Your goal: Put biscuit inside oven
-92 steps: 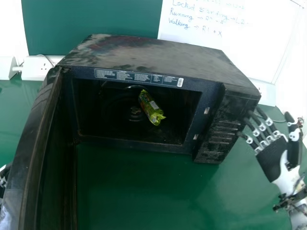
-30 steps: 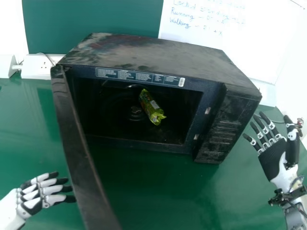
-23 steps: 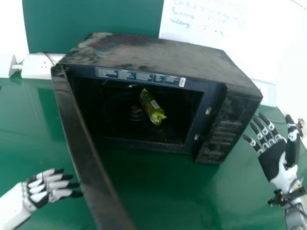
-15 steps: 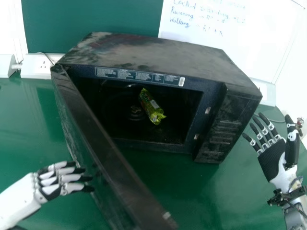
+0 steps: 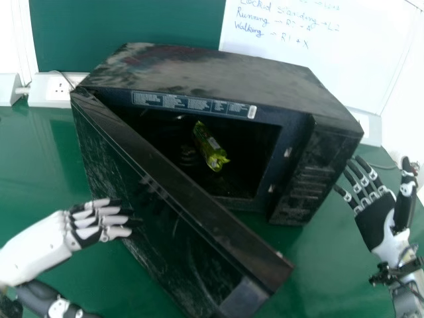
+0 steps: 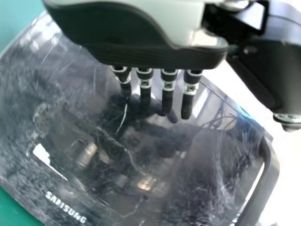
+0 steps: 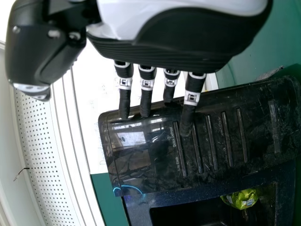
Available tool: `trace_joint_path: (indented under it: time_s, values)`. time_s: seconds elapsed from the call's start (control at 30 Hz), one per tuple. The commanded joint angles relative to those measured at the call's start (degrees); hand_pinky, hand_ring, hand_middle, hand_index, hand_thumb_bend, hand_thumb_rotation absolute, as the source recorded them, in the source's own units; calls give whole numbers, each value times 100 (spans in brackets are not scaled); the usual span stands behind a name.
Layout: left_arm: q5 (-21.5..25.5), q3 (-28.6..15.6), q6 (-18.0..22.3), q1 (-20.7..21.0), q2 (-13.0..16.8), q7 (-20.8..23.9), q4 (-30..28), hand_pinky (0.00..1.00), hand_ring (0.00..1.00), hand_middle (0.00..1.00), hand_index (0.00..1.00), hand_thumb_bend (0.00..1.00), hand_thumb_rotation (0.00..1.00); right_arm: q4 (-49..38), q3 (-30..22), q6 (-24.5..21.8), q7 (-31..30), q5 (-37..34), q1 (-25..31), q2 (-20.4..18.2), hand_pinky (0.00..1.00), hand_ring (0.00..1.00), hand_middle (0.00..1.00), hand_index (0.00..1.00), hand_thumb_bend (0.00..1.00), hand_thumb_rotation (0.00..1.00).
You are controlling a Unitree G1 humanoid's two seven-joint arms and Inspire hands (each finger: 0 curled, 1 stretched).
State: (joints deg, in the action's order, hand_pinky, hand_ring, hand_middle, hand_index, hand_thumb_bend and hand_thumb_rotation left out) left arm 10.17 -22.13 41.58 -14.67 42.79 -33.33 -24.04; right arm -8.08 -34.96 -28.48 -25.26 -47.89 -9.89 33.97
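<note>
In the head view the green biscuit packet point(image 5: 211, 147) lies inside the black oven point(image 5: 218, 76), whose door point(image 5: 169, 205) stands partly open, slanting across the front left of the cavity. My left hand point(image 5: 93, 225) is at the door's outer face, fingers straight, their tips at or close to the surface. In the left wrist view the left hand point(image 6: 150, 42) hangs over the glossy door point(image 6: 117, 141). My right hand point(image 5: 376, 215) is open beside the oven's control panel side. The right wrist view has the right hand point(image 7: 178, 37) before the control panel point(image 7: 211, 136), with the packet point(image 7: 242, 198) beyond.
The oven stands on a green table point(image 5: 33, 165). A white socket box point(image 5: 50, 91) sits behind its left corner, and a whiteboard point(image 5: 318, 40) with handwriting is at the back right. A cable runs near the right hand.
My left hand has come in from the left edge and moved rightward and away from the robot. The door has swung from wide open toward the oven. The right hand has barely moved; the packet stays put.
</note>
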Motion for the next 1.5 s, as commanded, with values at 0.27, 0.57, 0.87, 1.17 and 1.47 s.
trace_joint_path:
  time_s: [0.27,0.57,0.87,1.17,1.47]
  values:
    - [134,610,-579,1188,81,-242,392,95,91,91,88,82,100,-24,-26,44,-53,19,29,-35,64,82,87,85,98,100]
    - [178,1210,-686,1923,114,-667,1041,94,89,89,86,83,100,-17,-14,62,-59,22,8,-34,69,85,89,86,90,100]
    - [50,1759,-1109,2847,-27,-949,1339,91,88,88,86,82,100,-60,-38,-5,62,0,29,-34,74,88,90,89,86,100]
    - [-334,2098,-1145,3533,-133,-1001,1753,92,88,88,85,82,100,17,-22,56,-51,20,18,-27,76,87,89,89,86,100]
    - [-656,2437,-1055,4142,-269,-1084,2265,96,90,89,86,83,100,17,-1,83,-49,92,31,-33,80,90,92,91,82,100]
